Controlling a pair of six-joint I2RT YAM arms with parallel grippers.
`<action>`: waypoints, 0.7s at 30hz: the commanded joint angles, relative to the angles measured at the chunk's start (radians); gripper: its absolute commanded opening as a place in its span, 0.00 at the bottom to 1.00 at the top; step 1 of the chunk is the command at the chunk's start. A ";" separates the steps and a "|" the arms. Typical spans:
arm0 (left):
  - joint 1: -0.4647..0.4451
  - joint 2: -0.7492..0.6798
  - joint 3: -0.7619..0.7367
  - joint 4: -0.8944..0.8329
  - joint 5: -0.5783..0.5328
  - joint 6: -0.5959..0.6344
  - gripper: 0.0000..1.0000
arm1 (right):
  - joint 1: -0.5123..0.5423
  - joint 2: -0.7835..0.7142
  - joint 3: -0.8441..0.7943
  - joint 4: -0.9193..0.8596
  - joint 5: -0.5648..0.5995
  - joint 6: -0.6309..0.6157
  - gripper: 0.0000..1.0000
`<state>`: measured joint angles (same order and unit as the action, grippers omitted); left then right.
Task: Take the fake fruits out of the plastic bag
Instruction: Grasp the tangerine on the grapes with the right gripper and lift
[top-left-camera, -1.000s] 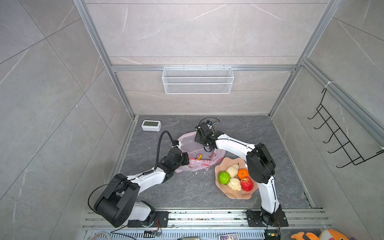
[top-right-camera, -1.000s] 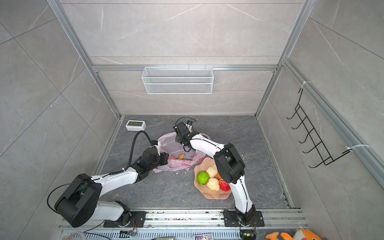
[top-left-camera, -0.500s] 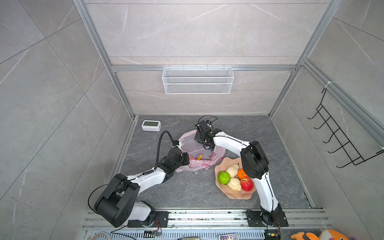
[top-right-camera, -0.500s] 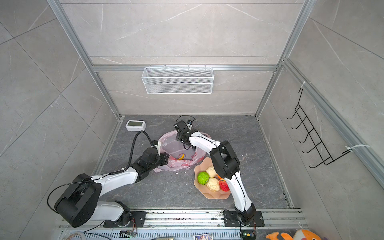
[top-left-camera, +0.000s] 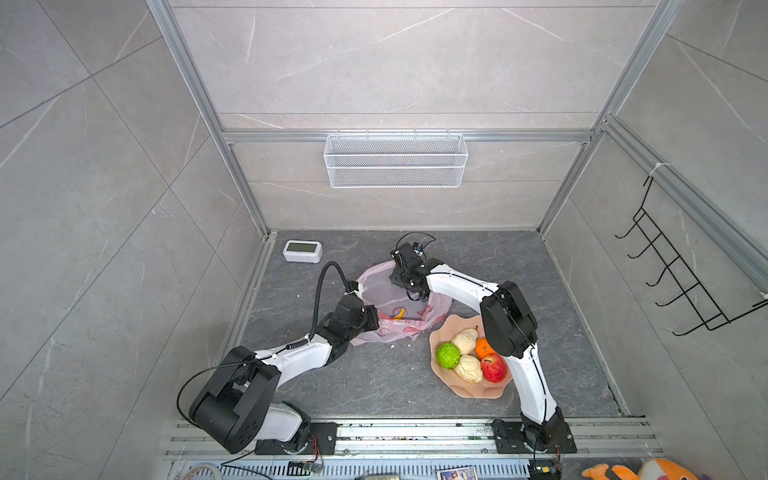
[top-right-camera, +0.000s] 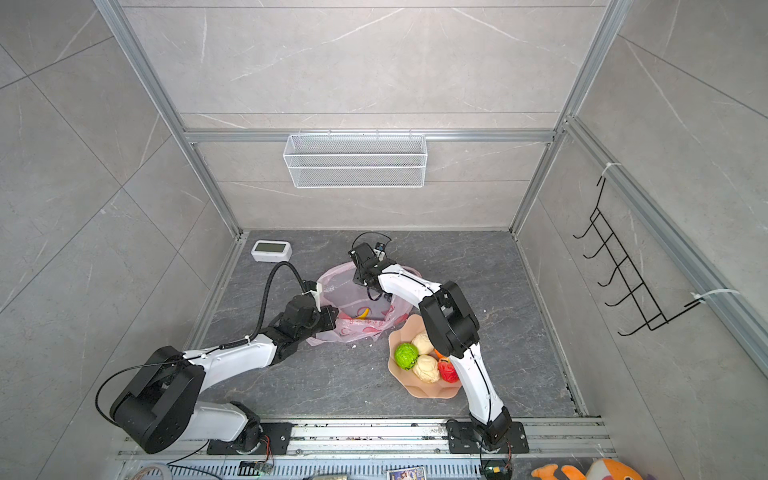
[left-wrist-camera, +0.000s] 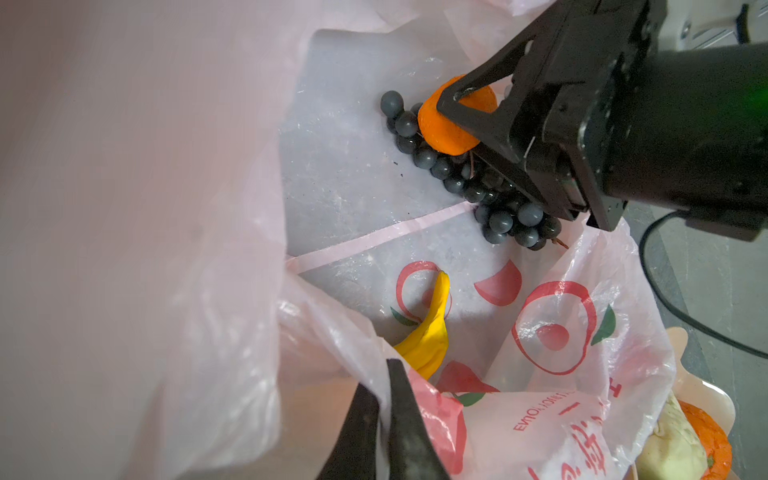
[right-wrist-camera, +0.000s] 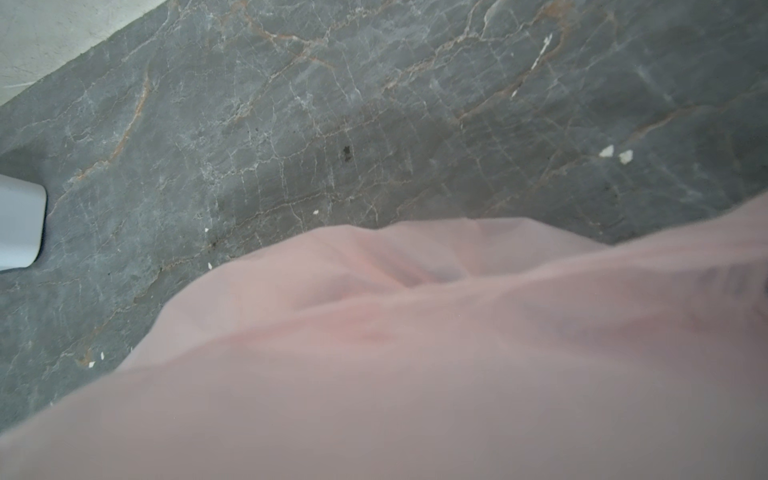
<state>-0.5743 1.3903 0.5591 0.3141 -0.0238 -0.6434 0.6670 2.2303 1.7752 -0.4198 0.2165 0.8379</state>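
Low right in both top views, a scalloped peach-pink dish (top-left-camera: 478, 392) holds a bumpy green ball (top-left-camera: 448, 355), two cream lumps (top-left-camera: 468, 369), a small orange (top-left-camera: 483, 347) and a red apple (top-left-camera: 493, 368). Mid-frame, the left gripper (left-wrist-camera: 378, 374) pinches the near rim of the thin translucent pink plastic bag (left-wrist-camera: 561, 415); a yellow banana (left-wrist-camera: 428, 328) lies inside. Farther in, the right gripper (left-wrist-camera: 457, 124) clasps a second glossy orange (left-wrist-camera: 434, 129) against the dark grape bunch (left-wrist-camera: 503, 220).

Your plastic bag (left-wrist-camera: 540, 374) is pale translucent pink with red-and-white fruit prints and green leaves. Inside you've got a yellow banana (left-wrist-camera: 428, 332), an orange (left-wrist-camera: 444, 129), and a grape bunch (left-wrist-camera: 453, 174), maybe dark grey-purple. Peach dish (top-left-camera: 478, 391): green ball (top-left-camera: 448, 355), red apple (top-left-camera: 493, 368), cream lumps (top-left-camera: 468, 368).
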 joint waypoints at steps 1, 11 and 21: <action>-0.004 0.004 0.039 0.005 -0.002 0.022 0.10 | 0.003 -0.091 -0.055 0.022 -0.035 -0.003 0.48; -0.003 0.007 0.039 0.002 -0.004 0.024 0.10 | 0.030 -0.229 -0.192 0.039 -0.119 -0.038 0.48; -0.004 0.006 0.043 -0.006 -0.005 0.026 0.11 | 0.091 -0.474 -0.352 -0.127 -0.025 -0.119 0.47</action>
<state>-0.5743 1.3956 0.5629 0.3119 -0.0242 -0.6434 0.7479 1.8511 1.4712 -0.4541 0.1349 0.7650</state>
